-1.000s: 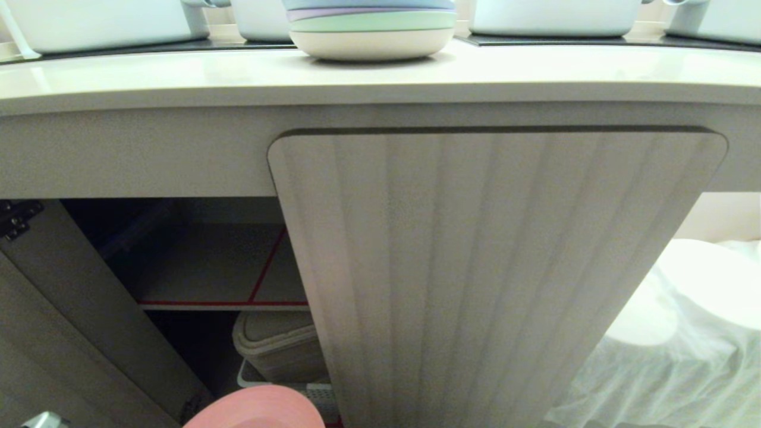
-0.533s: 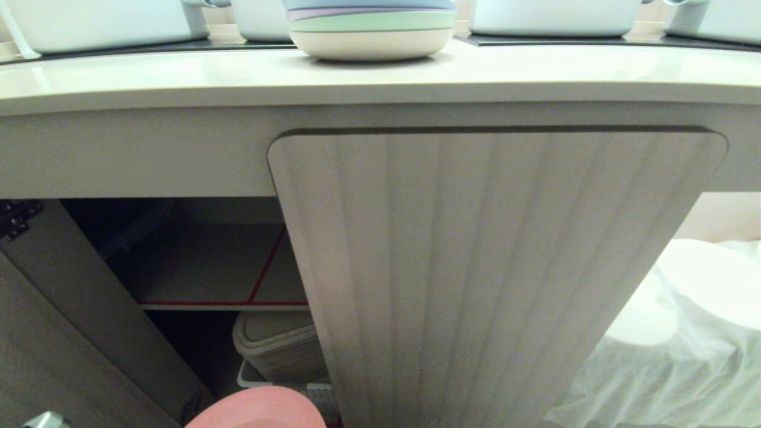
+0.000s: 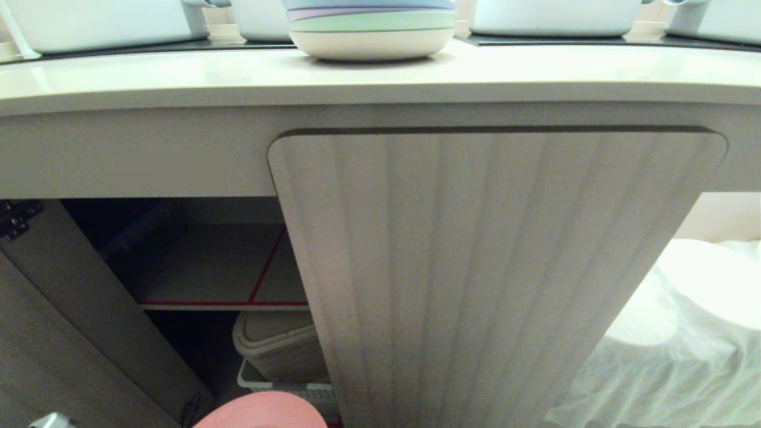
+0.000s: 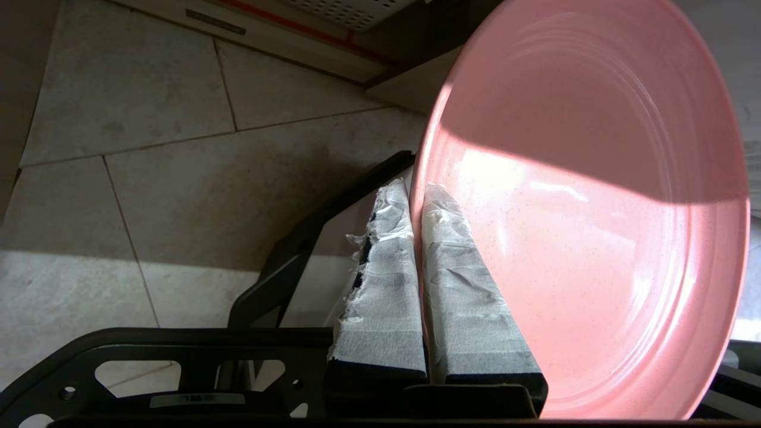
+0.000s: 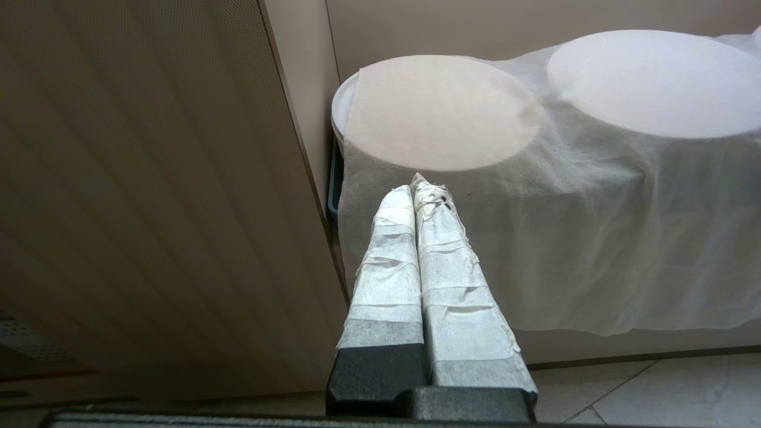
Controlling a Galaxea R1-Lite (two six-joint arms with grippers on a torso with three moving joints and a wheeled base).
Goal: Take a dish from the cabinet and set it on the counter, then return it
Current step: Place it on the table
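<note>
The pink plate (image 4: 585, 238) is clamped by its rim between the two taped fingers (image 4: 469, 297) of the left gripper (image 4: 416, 196), and it is held on edge over the tiled floor (image 4: 178, 178), just in front of the cabinet. In the head view only the top of the plate (image 3: 261, 411) is seen, at the very bottom of the picture, below the open left side of the cabinet (image 3: 493, 267). The right gripper (image 5: 419, 184) is parked low with its fingers pressed together on nothing, pointed at a white cloth (image 5: 565, 238) draped over two white discs, beside the ribbed right door. Behind the plate, a beige bin (image 3: 279, 345) is seen on the cabinet floor, and a grey shelf with a red edge (image 3: 220, 273) is seen above it. The left door (image 3: 71, 333) is swung open. Farther up, the counter (image 3: 380, 77) is seen, and on it a stack of pastel plates (image 3: 371, 30) is set between black hob panels.
</note>
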